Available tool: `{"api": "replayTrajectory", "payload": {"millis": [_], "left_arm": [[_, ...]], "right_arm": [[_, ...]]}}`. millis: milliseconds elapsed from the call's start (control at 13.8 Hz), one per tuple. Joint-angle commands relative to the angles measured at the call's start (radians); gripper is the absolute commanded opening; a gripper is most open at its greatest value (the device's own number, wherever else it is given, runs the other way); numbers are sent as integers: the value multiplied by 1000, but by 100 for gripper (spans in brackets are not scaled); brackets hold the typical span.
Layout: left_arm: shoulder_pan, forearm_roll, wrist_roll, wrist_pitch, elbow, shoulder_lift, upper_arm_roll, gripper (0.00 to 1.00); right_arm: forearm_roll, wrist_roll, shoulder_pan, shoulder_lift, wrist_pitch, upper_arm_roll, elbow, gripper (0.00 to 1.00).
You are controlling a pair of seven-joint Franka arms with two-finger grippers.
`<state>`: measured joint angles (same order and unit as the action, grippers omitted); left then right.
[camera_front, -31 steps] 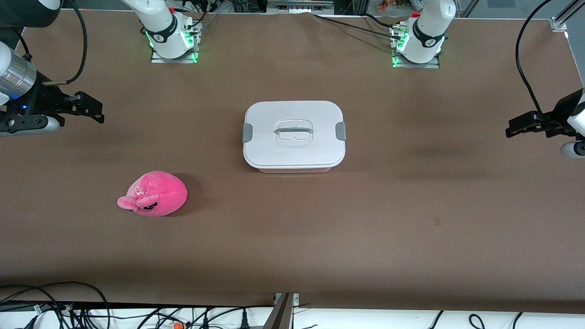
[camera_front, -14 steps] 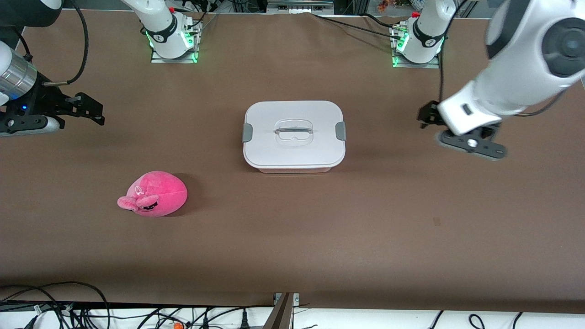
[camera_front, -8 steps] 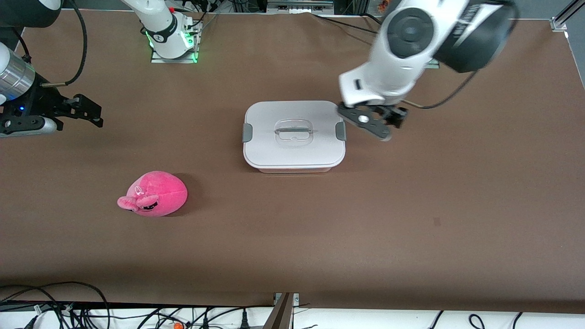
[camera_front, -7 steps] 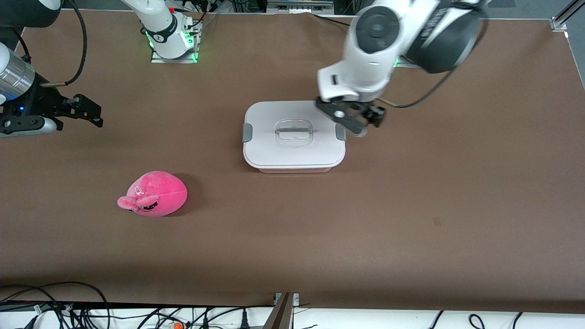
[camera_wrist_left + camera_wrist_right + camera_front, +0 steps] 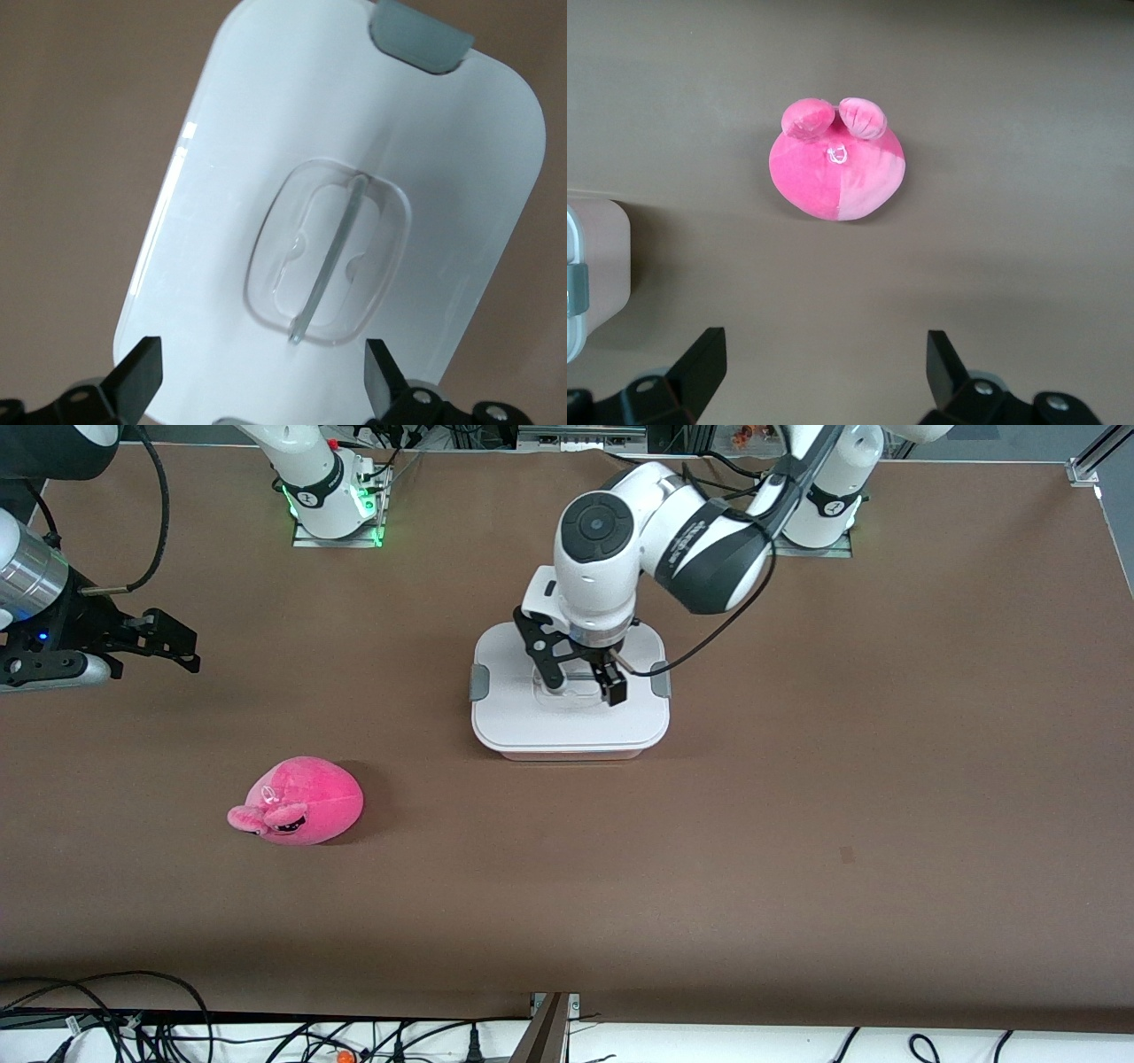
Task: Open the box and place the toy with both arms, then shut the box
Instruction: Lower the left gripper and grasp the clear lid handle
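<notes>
At the right arm's end of the table we keep the right gripper (image 5: 168,642) in the air over bare table, its fingers apart and holding nothing; this arm waits. The toy (image 5: 301,801) lies on the table, nearer to the front camera than the box and toward the right arm's end, well apart from the box. In the right wrist view the toy (image 5: 837,165) shows complete, with its two ears together.

In the middle stands the box (image 5: 570,691), with its lid (image 5: 567,722) on it and the grey clips (image 5: 479,683) seen at both short ends. Our left gripper (image 5: 580,685) is over the lid, right above the clear handle (image 5: 330,262), with the fingers apart, one on each side of it. The fingertips do not touch the lid yet.

We judge that the step in hand is to take the handle and lift the lid. To do it well, we should keep the thin bar of the handle centred between the two fingers, go straight down into the recess, and close only when the tips are below the bar. Then we should lift slowly and vertically. The clips may be holding the lid, so the whole box could rise with it. If this happens, we should stop and first release the clips.
</notes>
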<state>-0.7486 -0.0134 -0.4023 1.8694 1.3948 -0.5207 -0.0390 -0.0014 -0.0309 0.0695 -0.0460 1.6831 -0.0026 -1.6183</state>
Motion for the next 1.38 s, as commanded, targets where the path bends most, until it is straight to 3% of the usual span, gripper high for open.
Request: {"api": "replayTrajectory", "payload": {"millis": [0, 799, 872, 945, 1090, 1235, 1308], "left_arm": [[-61, -77, -56, 39, -14, -30, 17, 100], [-58, -77, -205, 74, 26, -62, 17, 100], [-61, -77, -205, 74, 26, -65, 17, 90], [-61, -77, -204, 74, 24, -65, 17, 71], [-61, -77, -205, 74, 24, -65, 17, 48], [-64, -73, -184, 71, 20, -68, 17, 0], [-66, -66, -176, 70, 17, -68, 19, 0]], "right_arm": [[1, 8, -2, -5, 0, 1, 15, 100], [1, 3, -2, -6, 17, 1, 15, 100], [1, 3, -2, -8, 18, 1, 15, 100], [1, 3, -2, -8, 21, 1, 14, 100], [0, 3, 0, -15, 29, 1, 14, 100], [0, 2, 0, -15, 33, 1, 14, 100], [0, 2, 0, -14, 32, 1, 14, 100]]}}
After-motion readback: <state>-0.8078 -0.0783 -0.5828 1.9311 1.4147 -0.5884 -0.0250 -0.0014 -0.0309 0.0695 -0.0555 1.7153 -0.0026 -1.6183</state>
